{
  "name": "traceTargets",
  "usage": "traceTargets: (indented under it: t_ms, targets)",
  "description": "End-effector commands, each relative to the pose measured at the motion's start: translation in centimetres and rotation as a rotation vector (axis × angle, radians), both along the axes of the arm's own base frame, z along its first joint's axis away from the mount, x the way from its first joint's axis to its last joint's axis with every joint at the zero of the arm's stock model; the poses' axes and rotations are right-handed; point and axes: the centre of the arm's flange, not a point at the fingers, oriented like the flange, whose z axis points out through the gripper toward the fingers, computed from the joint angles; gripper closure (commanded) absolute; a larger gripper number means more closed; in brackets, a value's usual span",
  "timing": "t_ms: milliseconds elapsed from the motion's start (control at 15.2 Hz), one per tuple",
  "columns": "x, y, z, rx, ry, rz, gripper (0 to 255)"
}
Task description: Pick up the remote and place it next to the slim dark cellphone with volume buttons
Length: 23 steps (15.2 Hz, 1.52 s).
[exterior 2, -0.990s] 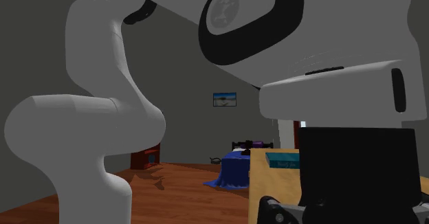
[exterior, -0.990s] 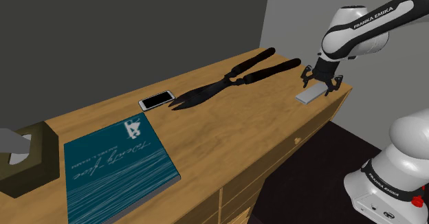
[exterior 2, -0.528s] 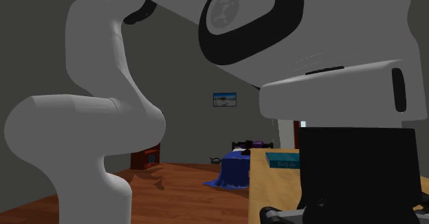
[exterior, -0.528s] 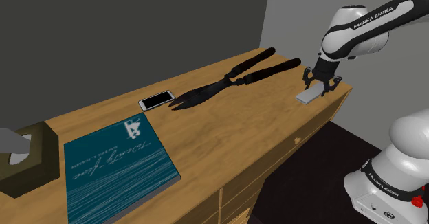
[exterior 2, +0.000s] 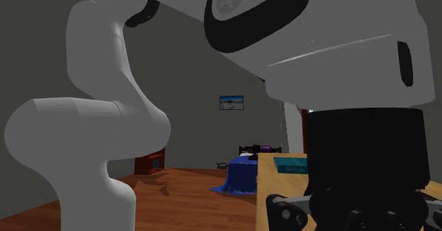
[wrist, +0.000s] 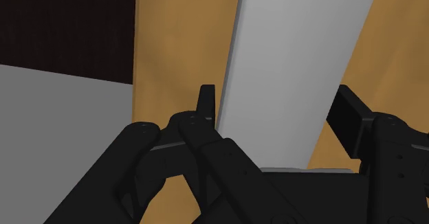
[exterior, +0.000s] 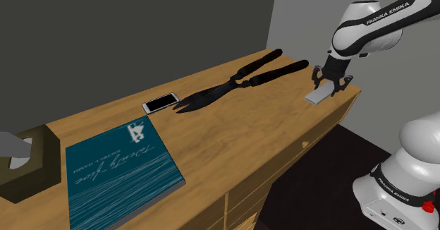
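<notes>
The remote (exterior: 318,95) is a plain grey slab at the right end of the wooden dresser top (exterior: 240,130), close to its corner. My black gripper (exterior: 328,87) stands straight above it, shut on it. In the wrist view the grey remote (wrist: 295,44) runs lengthwise between my fingers (wrist: 207,102), which clasp its two long sides, and the gripper (wrist: 278,109) sits over its near end. The slim phone (exterior: 160,103), drawn dark with a pale rim, lies flat far off toward the shoulder view's left, near the tips of the shears.
Long black garden shears (exterior: 236,84) lie between the phone and the remote. A teal book (exterior: 120,168) and a tissue box (exterior: 25,161) sit at the left end. The dresser's right edge (exterior: 345,101) drops to dark floor. The robot's stand (exterior: 398,186) is at lower right.
The fingers, open a second ago, have closed on the remote. The hand has since risen slightly, and the remote looks a little higher and shifted with it.
</notes>
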Motion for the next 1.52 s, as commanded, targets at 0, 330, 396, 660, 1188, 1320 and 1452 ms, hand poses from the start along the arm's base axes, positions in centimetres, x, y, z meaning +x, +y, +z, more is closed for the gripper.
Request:
traceTargets:
  t_ms: [0, 330, 396, 660, 1188, 1320, 1452]
  targets:
    - [0.1, 0.0, 1.1, 0.0, 0.0, 0.0, 255]
    - [0.1, 0.0, 3.8, 0.0, 0.0, 0.0, 255]
    - [0.1, 0.0, 4.3, 0.0, 0.0, 0.0, 255]
    - [0.1, 0.0, 6.4, 0.0, 0.0, 0.0, 255]
    - [2.6, 7.5, 7.4, 0.0, 0.0, 0.0, 255]
    - [3.4, 10.0, 7.4, 0.0, 0.0, 0.0, 255]
    - [4.2, 12.5, 7.4, 0.0, 0.0, 0.0, 255]
